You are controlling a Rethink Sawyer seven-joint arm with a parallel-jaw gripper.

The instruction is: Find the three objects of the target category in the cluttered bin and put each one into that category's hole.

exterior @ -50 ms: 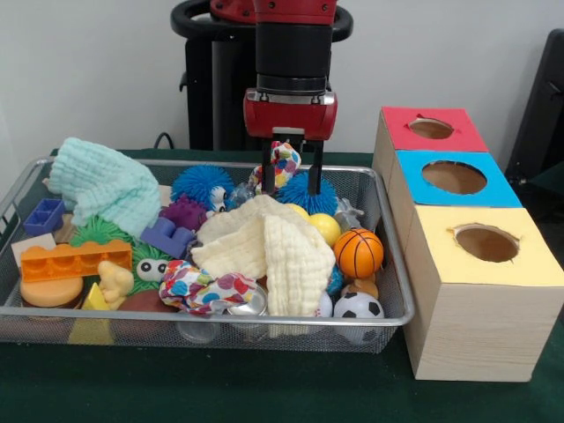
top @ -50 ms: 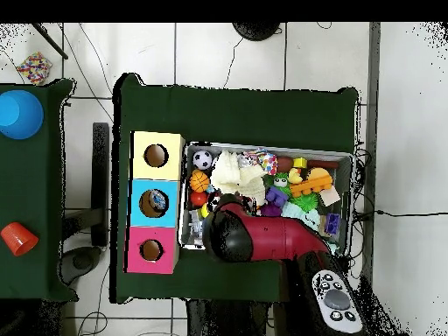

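Front view, L to R. Far left of the wire bin (exterior @ -50 ms: 388,291) you've got a mint washcloth (exterior @ -50 ms: 106,187) draped high over the rim corner, w/ a small blue block (exterior @ -50 ms: 44,216) and an orange brick (exterior @ -50 ms: 75,260) below it. Next over: a purple brick (exterior @ -50 ms: 176,225), green fuzzy toys, and a blue spiky ball (exterior @ -50 ms: 201,183) near the back wall.

Mid-bin, a cream muslin cloth (exterior @ -50 ms: 264,242) lies heaped over the pile; a patterned fabric bundle (exterior @ -50 ms: 207,289) sits at the front wall, just beside it.

Above centre, the gripper (exterior @ -50 ms: 290,169) hangs w/ its two fingers open just in front of a small patterned beanbag (exterior @ -50 ms: 284,164), still resting on the clutter, at the back of the bin. That looks like the target-category piece, though I can't confirm the category.

Handling, my read: it's light, soft, fabric-skinned w/ loose fill, so it'll sag and shift. Pinch across the bulk, not a corner or seam, or it may slide out. Not fragile; squeeze firmly.

Right of the cloth: a yellow ball (exterior @ -50 ms: 326,227), a mini basketball (exterior @ -50 ms: 359,252), a soccer ball (exterior @ -50 ms: 359,307).

Far right on the counter (exterior @ -50 ms: 264,388), just beside the bin, stands the box row: red hole (exterior @ -50 ms: 431,129) at the back, blue hole (exterior @ -50 ms: 454,177), yellow hole (exterior @ -50 ms: 486,242) nearest the camera. You'd need to carry rightward and centre well over a hole, since a floppy bag could catch on the edge.
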